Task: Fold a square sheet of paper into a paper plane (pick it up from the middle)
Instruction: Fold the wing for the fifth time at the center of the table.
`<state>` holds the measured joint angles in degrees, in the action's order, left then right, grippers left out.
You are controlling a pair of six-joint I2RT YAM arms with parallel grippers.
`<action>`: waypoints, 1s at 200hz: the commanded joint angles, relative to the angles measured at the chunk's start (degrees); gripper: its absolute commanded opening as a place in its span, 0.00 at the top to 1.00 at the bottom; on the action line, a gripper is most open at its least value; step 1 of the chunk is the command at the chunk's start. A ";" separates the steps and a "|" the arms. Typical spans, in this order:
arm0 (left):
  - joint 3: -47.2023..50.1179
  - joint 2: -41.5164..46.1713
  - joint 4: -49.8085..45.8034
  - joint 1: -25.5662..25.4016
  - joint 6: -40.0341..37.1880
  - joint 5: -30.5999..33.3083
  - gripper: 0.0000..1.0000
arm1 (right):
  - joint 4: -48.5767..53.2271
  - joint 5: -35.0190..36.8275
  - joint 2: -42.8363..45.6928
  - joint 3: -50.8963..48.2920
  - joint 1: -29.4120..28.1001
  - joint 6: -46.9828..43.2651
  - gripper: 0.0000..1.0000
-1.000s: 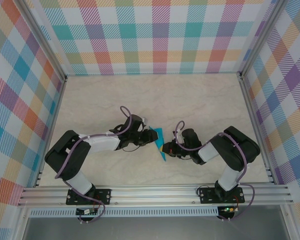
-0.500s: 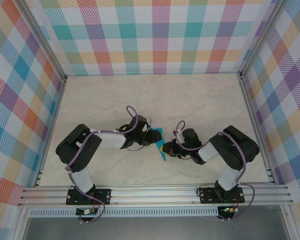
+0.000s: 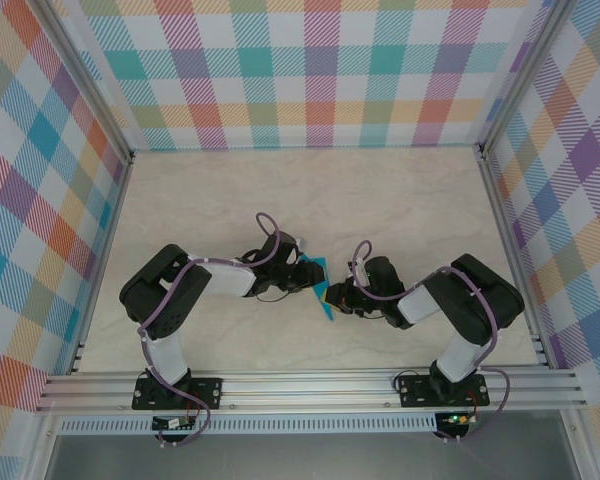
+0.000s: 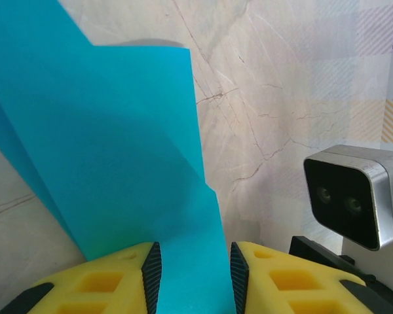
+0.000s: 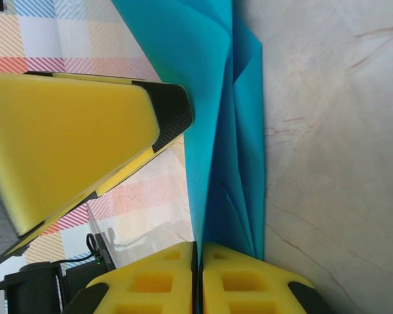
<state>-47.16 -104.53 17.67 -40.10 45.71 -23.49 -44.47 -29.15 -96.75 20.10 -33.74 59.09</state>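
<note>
Paper plane (image 3: 321,305) looks partly made to me, not finished. It is near the middle of the table (image 3: 280,190), a bit toward the near edge, right between the two arms. I cannot tell if it touches the table or hangs just over it. The table is big and pale, like marble, with checked walls (image 3: 320,70) around it. The left arm (image 3: 215,280) and the right arm (image 3: 435,290) both bend in low and meet at the blue paper.

From above, the paper plane looks slim and pointy, with its sharp end toward the near edge. Up close it has many folds. The right wrist view shows a few thin layers side by side, with long straight creases. The left wrist view shows one wide flat flap with a slanted fold across it. So it is not a flat square sheet, and the long folds are made. I cannot tell if both wings are bent out flat. My guess is that the wings need one more press, and then the plane must be set down and let go.

The left claw (image 4: 191,255) is spread partway. Blue paper fills the gap between its two yellow fingers (image 4: 98,281). I cannot tell if they squeeze it. The right claw (image 5: 198,252) is pressed together and pinches the paper plane at its edge, where the layers meet.
</note>
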 commanded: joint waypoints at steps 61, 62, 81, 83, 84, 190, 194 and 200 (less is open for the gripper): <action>-0.47 -3.20 -3.50 -0.51 -1.41 1.86 0.65 | 18.78 0.21 2.55 1.86 0.01 -4.06 0.92; -0.43 -3.26 -3.51 -0.51 -1.37 1.86 0.65 | 18.93 0.26 2.45 1.91 0.00 -4.07 0.92; -0.78 -3.23 -4.11 -0.49 -1.38 1.77 0.65 | 21.37 0.82 1.10 2.25 -0.18 -4.33 0.94; -0.82 -3.22 -4.17 -0.55 -1.36 1.80 0.65 | 21.36 0.91 1.05 2.19 -0.25 -4.33 0.94; -0.78 -3.22 -4.20 -0.53 -1.35 1.83 0.65 | 21.40 0.96 1.00 2.16 -0.27 -4.33 0.94; -2.70 -3.75 -6.95 -0.55 -1.31 1.78 0.66 | 39.54 6.61 10.00 5.69 -2.91 -8.72 0.89; -2.70 -3.75 -6.95 -0.59 -1.33 1.78 0.66 | 39.82 6.56 10.08 5.73 -2.96 -8.75 0.88; -2.76 -3.75 -6.95 -0.58 -1.28 1.81 0.66 | 40.27 6.41 10.46 5.91 -3.00 -8.86 0.88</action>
<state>-49.45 -105.16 13.45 -40.10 45.54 -23.42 -13.93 -23.57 -87.57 26.30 -36.12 52.16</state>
